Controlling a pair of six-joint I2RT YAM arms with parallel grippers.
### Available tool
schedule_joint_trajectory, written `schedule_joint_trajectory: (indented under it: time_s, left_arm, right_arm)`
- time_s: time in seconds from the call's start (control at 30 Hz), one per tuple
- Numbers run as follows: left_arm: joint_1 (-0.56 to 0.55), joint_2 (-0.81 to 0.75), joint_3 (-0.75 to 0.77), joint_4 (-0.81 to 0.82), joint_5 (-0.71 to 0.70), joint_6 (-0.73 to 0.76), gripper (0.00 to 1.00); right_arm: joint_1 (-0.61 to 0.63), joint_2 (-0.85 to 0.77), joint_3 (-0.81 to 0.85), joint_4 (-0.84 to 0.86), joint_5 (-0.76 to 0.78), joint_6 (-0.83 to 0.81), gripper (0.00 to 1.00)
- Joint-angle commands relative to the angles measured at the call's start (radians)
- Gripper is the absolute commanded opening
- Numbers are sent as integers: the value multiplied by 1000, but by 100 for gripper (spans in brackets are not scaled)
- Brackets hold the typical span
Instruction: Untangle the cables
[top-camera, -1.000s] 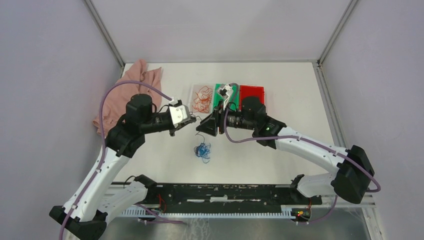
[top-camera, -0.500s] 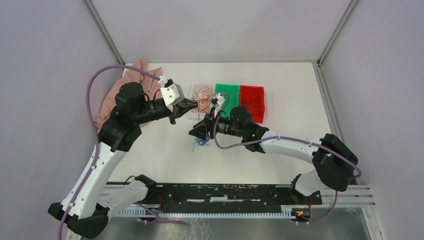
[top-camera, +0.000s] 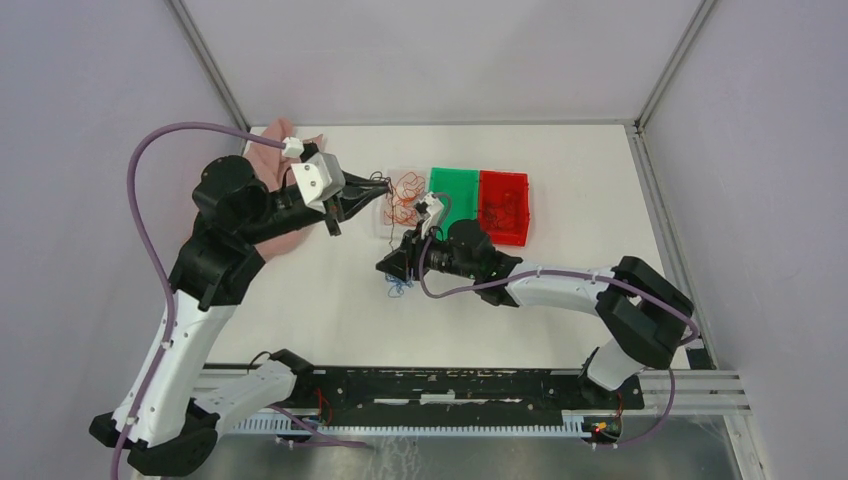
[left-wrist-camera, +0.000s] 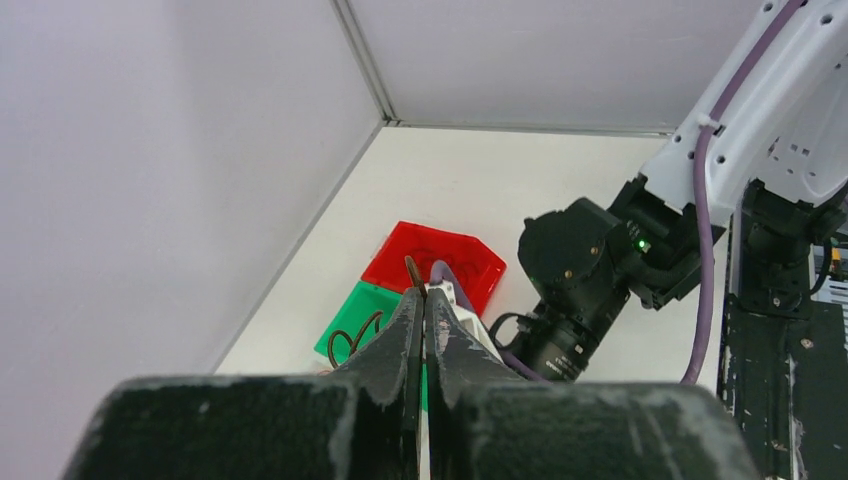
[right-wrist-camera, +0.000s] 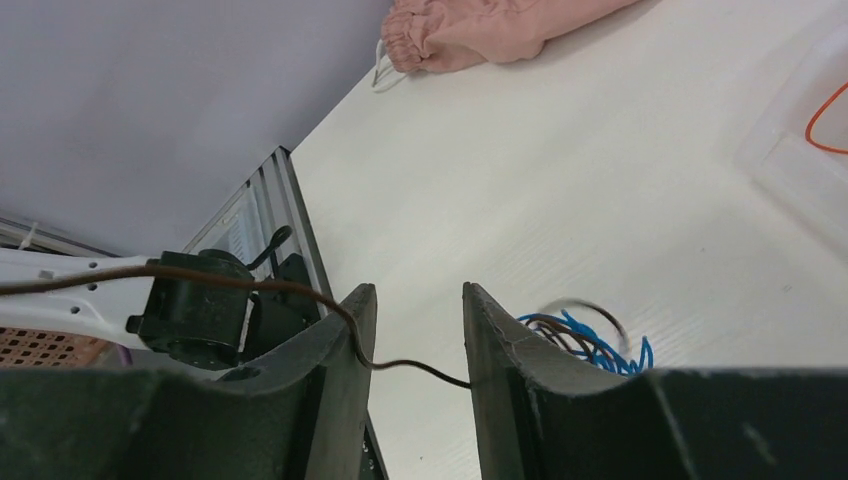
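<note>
Bare table (top-camera: 330, 310) nearside; cables (top-camera: 400, 288) mid-table; green tray (top-camera: 458, 185), red tray (top-camera: 505, 195), pink cloth (right-wrist-camera: 480, 30) farther back.

Three shallow plastic trays: clear tray (top-camera: 385, 222), green tray (top-camera: 458, 184), red tray (top-camera: 503, 177). One crumpled pink cloth (top-camera: 276, 140), one blue cable tangle (top-camera: 399, 288).

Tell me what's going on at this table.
Two arms are working on tangled cables. The left pincer is shut on a dark brown cable, raised off the table. A dark strand crosses the open right pincer, low over the blue tangle. Orange cables lie in a clear tray.
</note>
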Motion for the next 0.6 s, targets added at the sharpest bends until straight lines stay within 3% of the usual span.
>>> schedule_joint_trajectory:
  time_s: [0.0,0.23,0.57]
  left_arm:
    - [1,12,83,59,25,-51,3]
    - [1,37,185,75,14,-45,3]
    - [1,108,392,203,-107,21,3]
  right_arm:
    - [18,34,-8,48,30,-3,43]
    - [20,75,-27,60,49,8,43]
    - [20,126,-70,106,64,42,44]
